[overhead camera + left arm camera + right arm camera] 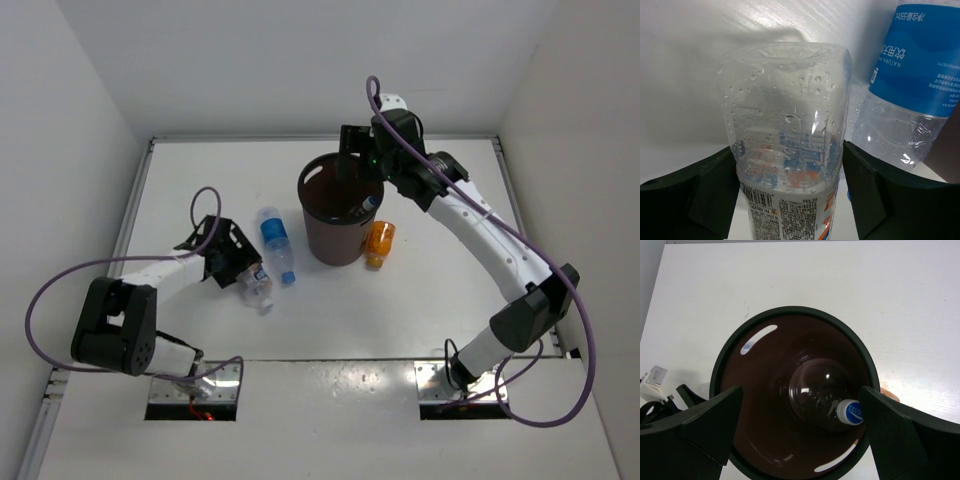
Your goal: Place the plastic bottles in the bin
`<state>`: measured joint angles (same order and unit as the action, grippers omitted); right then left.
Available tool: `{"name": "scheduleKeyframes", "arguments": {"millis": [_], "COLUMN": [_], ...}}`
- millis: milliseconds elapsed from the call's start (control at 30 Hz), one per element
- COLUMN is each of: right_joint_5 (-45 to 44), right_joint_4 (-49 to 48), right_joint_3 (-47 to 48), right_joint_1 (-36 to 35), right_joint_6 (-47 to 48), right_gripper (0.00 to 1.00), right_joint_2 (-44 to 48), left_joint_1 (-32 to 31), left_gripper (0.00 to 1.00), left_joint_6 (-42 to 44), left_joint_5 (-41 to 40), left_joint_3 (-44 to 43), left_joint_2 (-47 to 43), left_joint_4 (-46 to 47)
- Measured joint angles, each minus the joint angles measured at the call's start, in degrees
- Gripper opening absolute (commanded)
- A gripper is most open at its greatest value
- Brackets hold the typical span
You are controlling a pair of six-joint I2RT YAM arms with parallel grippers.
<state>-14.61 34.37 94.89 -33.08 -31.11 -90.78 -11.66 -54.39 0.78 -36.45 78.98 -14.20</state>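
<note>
— Where is the bin now?
— The bin (322,232) stands upright near the middle of the table (420,290), a little toward the far edge. The plain clear bottle (820,392) is inside it, with its cap against the wall.
— And the other bottles?
— The orange bottle (378,243) lies just beside the bin, on its right. The blue-label bottle (276,243) lies on its left. The red-white label bottle (790,125) lies beside that one, closer to the near edge.
— What about the grippers?
— The left gripper (790,152) is starting to close on the red-white label bottle, with one finger on each side. The right gripper (800,400) hovers over the bin's mouth, with jaws wide apart and empty.
</note>
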Motion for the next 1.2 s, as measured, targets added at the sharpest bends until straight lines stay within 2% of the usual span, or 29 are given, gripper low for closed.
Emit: {"name": "scheduleKeyframes", "arguments": {"millis": [133, 167, 233, 333, 533, 667, 800, 1000, 1200], "right_joint_5": [-0.2, -0.2, -0.2, -0.4, -1.8, -5.2, -10.0, -17.4, -17.7], "right_joint_4": [-0.1, -0.1, -0.1, -0.1, -1.2, -0.2, 2.8, 8.9, 13.8], "right_joint_3": [-0.1, -0.1, -0.1, -0.2, -3.2, -3.6, -1.2, 0.9, 1.0], "right_joint_1": [0.0, 0.0, 0.0, 0.1, 0.6, 1.3, 2.4, 5.6, 11.2], "right_joint_6": [-0.2, -0.2, -0.2, -0.2, -1.5, -4.4, -7.3, -14.5, -19.8], "right_gripper": [1.0, 1.0, 1.0, 1.0, 1.0, 1.0, 1.0, 1.0, 1.0], "right_joint_2": [0.0, 0.0, 0.0, 0.0, 0.9, 1.4, 1.6, 4.6, 5.1], "left_joint_1": [0.0, 0.0, 0.1, 0.2, 1.2, 1.1, -0.3, -7.8, -18.9], "left_gripper": [0.67, 0.58, 0.48, 0.48, 0.44, 0.43, 0.42, 0.42, 0.46], "left_joint_6": [0.3, 0.5, 1.3, 2.8, 8.2, 10.7, 13.7, 20.2, 27.1], "left_joint_5": [-0.1, -0.4, -1.8, -6.6, -16.6, -17.6, -17.6, -16.1, -12.9], "left_joint_3": [-0.1, -0.5, -2.1, -8.6, -30.4, -44.4, -54.4, -64.5, -72.3], "left_joint_2": [0.3, 0.3, 0.3, 0.4, 3.8, 7.4, 10.7, 14.0, 17.1], "left_joint_4": [0.4, 0.1, -1.5, -5.2, -6.2, -4.5, -4.1, -2.1, 1.8]}}
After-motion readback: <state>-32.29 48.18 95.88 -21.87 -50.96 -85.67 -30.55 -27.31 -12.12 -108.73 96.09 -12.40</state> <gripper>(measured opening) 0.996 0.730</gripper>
